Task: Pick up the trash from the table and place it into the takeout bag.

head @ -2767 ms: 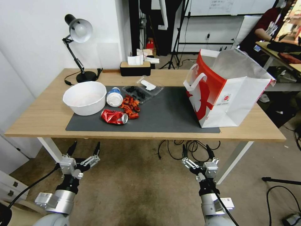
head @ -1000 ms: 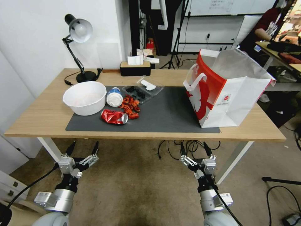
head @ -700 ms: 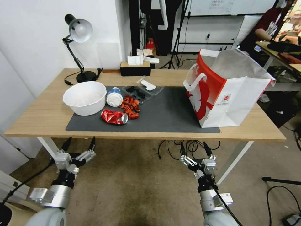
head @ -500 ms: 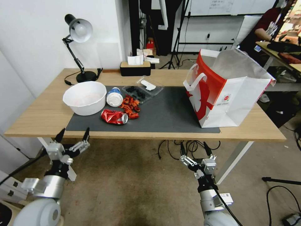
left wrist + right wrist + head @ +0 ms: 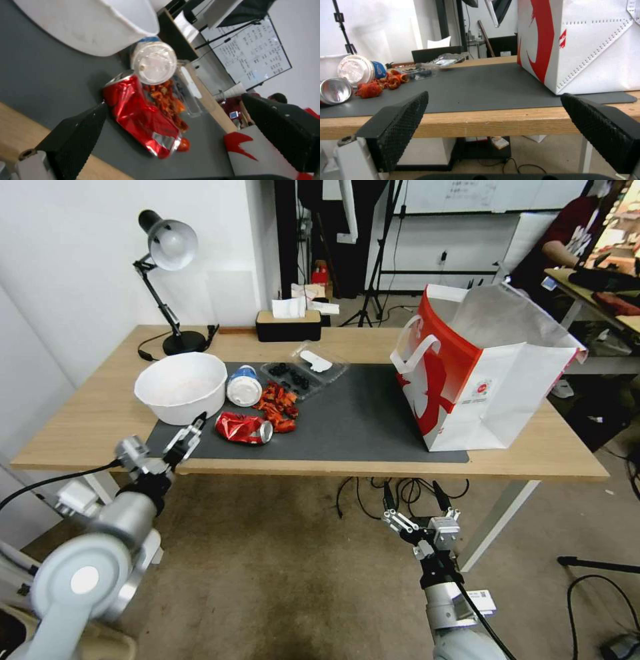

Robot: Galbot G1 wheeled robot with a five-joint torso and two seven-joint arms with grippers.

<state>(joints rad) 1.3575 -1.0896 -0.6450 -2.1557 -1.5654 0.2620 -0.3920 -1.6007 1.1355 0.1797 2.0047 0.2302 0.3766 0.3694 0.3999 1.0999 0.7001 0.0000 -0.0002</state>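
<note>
The left gripper (image 5: 179,437) is raised at the near left edge of the surface (image 5: 100,427), its fingers spread wide with nothing between them, pointing toward the crushed red can (image 5: 244,427). In the left wrist view the can (image 5: 141,117) lies between the two dark fingers (image 5: 78,135) but farther off — the gripper is not touching it.

The can lies on its side on the dark grey mat (image 5: 353,420), near the mat's front edge. Just behind it is a small heap of red food scraps (image 5: 277,407), and to the left of those a blue cup with white lid (image 5: 243,387) lies tipped over, lid toward the robot. A white bowl (image 5: 180,387) stands at the left end of the mat, beside the cup. Farther back, a clear tray (image 5: 303,370) holds some dark bits.

The takeout bag (image 5: 480,373) stands upright on the right part of the surface, mouth open, well apart from the litter. None of the trash is in a gripper.

The right gripper (image 5: 413,507) is held slightly above and in front of the surface edge, fingers spread and empty — in its wrist view it faces the mat (image 5: 476,87) and the bag's side (image 5: 586,45).
</note>
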